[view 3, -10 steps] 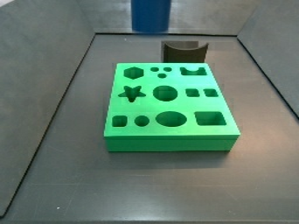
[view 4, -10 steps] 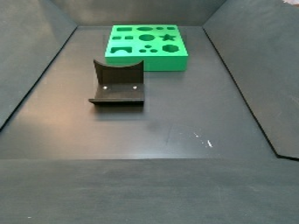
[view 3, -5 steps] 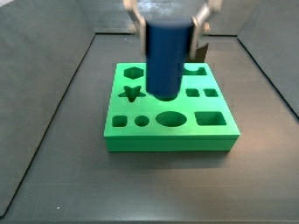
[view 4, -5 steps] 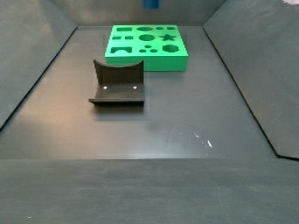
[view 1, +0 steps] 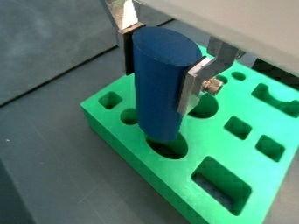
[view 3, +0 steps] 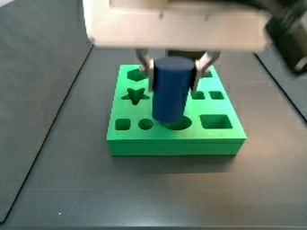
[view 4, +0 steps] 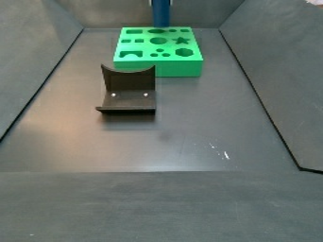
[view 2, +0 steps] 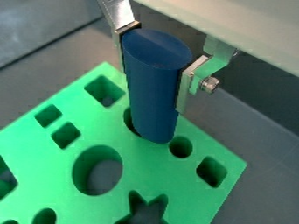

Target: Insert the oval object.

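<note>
My gripper [view 3: 171, 65] is shut on the oval object [view 3: 171, 90], a smooth blue upright peg, and hangs over the green block [view 3: 228, 135]. In both wrist views the silver fingers [view 1: 198, 83] [view 2: 197, 74] clamp the peg [view 1: 156, 83] [view 2: 152, 79] on its two sides near the top. The peg's lower end is still just above the large oval hole [view 1: 176, 150] in the block [view 1: 128, 131] [view 2: 70, 175]. In a side view the peg [view 4: 161, 11] shows over the block [view 4: 161, 57] at the far end.
The block has several other shaped holes: a star [view 3: 135, 93], a hexagon, circles and squares [view 3: 216, 120]. The dark fixture [view 4: 127, 90] stands on the floor in front of the block. Grey walls enclose the dark floor [view 4: 190, 161].
The gripper has come down with the peg, from above the block to just above the oval hole. The peg now shows lower in both side views.
</note>
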